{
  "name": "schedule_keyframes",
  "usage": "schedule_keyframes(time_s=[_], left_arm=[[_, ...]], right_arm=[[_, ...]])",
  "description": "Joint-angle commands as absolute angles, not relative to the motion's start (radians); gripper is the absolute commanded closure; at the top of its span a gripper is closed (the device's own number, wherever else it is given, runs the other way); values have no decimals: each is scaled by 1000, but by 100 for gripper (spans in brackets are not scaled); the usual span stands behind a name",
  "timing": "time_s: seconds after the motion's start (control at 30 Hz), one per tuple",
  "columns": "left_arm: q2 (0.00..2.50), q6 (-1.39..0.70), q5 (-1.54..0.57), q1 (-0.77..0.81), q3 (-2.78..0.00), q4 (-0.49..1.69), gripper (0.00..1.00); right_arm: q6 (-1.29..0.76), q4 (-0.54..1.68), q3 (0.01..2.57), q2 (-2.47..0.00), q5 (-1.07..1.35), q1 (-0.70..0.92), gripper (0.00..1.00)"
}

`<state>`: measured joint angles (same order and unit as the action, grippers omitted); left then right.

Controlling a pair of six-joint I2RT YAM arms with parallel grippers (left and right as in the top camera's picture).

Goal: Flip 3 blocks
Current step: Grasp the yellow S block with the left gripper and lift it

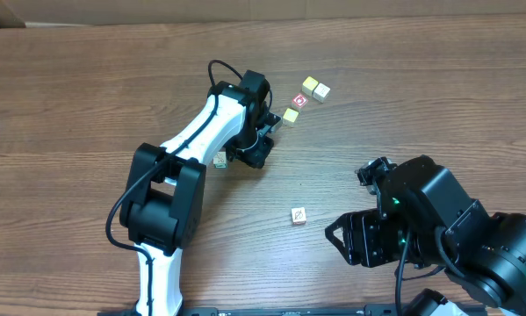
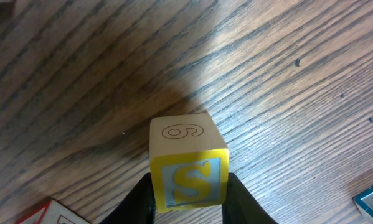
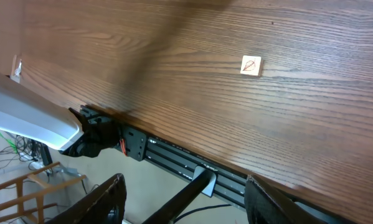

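**Step in hand:** flip of the S block (image 2: pixel 187 171).

**Left pincer** (image 2: pixel 187 198): clenched on the S block. Its dark fingers (image 2: pixel 135 202) press the block's left and right sides. The yellow "S" face is toward the wrist camera, and the face with an outlined "6" (or "9") is on a side. I cannot tell whether the block rests on the counter (image 2: pixel 286 93) or hangs just off it. From overhead the block is hidden under the pincer. The pincer works just beside a pale yellow block (image 1: pixel 291 115) and near the red O cube (image 1: pixel 299 101).

**Right pincer** (image 3: pixel 187 193): released, nothing between its fingers. It hangs past the counter's near edge, well apart from the work.

**Notes for doing it well (judgement):**
- The hold looks to be near the fingertips. Make sure it is firm before turning, or the cube may pivot and slip out.
- Lift only just clear of the wood, then roll the wrist until a different face is up.
- Set the block down flat, then let go.
- Stay off the neighbouring cubes while turning.

**Other blocks:** the leaf-drawing block (image 1: pixel 299 215) lies alone mid-counter. A small pale block (image 1: pixel 219 160) lies just beside the left arm.
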<state>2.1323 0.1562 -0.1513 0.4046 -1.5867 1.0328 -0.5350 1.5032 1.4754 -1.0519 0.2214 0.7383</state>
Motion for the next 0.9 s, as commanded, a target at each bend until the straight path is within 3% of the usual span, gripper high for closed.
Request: schedule_keyframes(time_s=[0.0, 0.23, 0.4, 0.87], left_arm=[[2139, 153, -146, 414, -1609, 1035, 80], [2136, 107, -146, 414, -1640, 1064, 85], [2101, 16, -145, 414, -1757, 1148, 95], [1819, -267, -43, 418, -1747, 1370, 96]], right_arm=[[-529, 1497, 1494, -1048, 226, 734, 38], [-526, 1494, 1494, -1048, 225, 734, 38], [-526, 1494, 1494, -1048, 218, 734, 38], [-554, 1512, 1494, -1048, 148, 733, 39]])
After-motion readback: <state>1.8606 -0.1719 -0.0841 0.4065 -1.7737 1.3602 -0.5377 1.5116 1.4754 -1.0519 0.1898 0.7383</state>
